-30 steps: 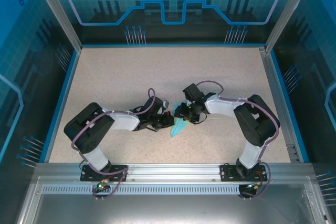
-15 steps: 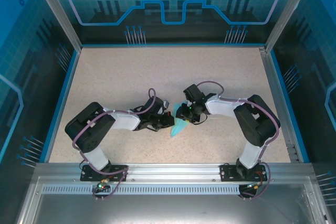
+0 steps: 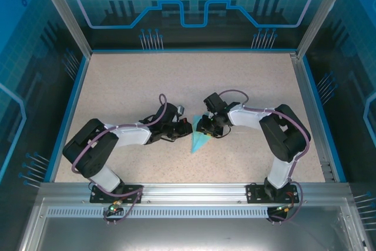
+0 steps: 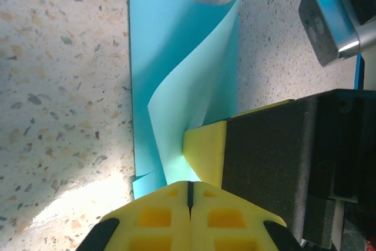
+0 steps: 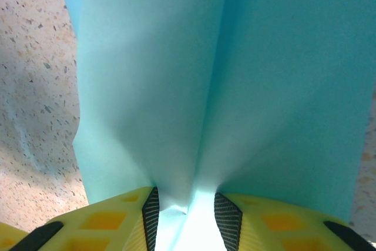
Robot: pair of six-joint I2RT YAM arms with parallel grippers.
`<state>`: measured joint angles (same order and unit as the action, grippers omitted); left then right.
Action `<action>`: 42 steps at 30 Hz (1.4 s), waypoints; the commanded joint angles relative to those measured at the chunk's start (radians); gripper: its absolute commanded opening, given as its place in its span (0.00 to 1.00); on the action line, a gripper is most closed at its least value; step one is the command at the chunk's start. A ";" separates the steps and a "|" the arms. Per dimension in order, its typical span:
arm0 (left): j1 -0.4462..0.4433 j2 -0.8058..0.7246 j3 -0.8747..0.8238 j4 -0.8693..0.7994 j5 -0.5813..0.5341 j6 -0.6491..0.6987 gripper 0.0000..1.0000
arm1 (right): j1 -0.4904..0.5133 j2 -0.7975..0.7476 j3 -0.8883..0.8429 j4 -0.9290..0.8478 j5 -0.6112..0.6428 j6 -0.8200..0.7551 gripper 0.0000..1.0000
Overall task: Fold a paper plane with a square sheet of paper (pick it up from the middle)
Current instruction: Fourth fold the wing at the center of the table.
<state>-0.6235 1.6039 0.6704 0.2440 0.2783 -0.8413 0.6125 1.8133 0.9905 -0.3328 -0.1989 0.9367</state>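
**A:** Where's the paper (image 3: 200, 141) sitting right now?

**B:** It's lying on the tabletop (image 3: 135, 86) between the arms, with the tip pointing at the near edge. The right gripper (image 5: 187, 201) is sitting midway along the paper's right side. Its jaws are partway apart and straddling the centre crease, but I can't tell if they're squeezing. The left gripper (image 4: 189, 191) is waiting just left of it, jaws together.

Light blue paper plane (image 3: 200, 140) rests at centre, pointed tip toward 7 o'clock, one flap curling upward
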 commanded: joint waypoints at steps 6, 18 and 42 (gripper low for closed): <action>0.004 0.012 -0.024 0.088 0.108 -0.024 0.04 | 0.006 0.136 -0.062 -0.115 0.074 -0.009 0.38; -0.018 0.035 -0.046 0.098 0.169 -0.025 0.05 | 0.006 0.143 -0.058 -0.117 0.066 0.024 0.39; -0.021 0.110 0.004 -0.002 0.085 0.005 0.02 | -0.001 0.137 -0.078 -0.119 0.071 0.036 0.34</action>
<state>-0.6395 1.6928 0.6498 0.2718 0.3737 -0.8585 0.6079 1.8229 0.9985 -0.3515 -0.2058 0.9646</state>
